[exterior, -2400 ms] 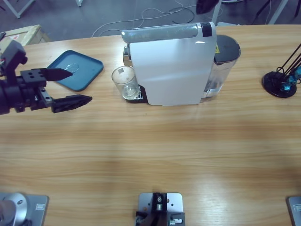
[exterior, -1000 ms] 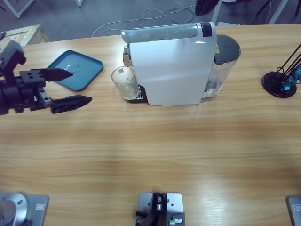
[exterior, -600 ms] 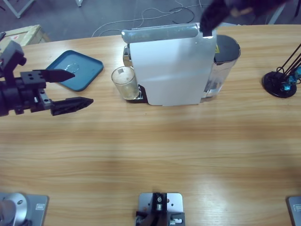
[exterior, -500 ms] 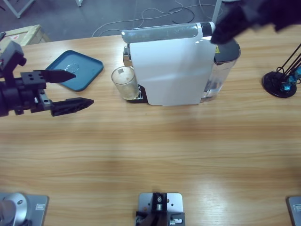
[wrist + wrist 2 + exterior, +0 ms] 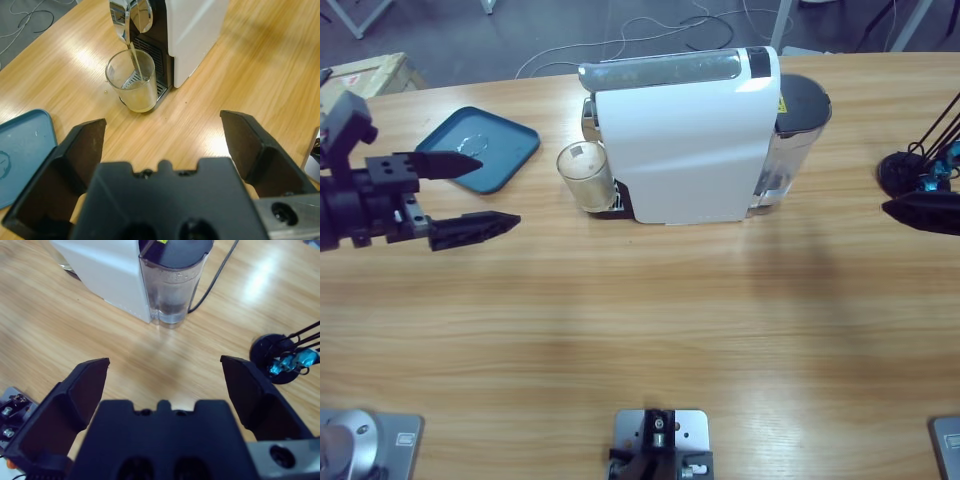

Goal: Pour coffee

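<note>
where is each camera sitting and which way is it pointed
High view: fixed above the table, looking down on the coffee machine, glass and blue tray; the left gripper enters at the left edge, a black jaw tip at the right edge.
Left wrist view: on the left arm, looking along its open jaws at the glass under the spout.
Right wrist view: on the right arm, looking over the right gripper at the water tank.
Shared: all three show the coffee machine.
</note>
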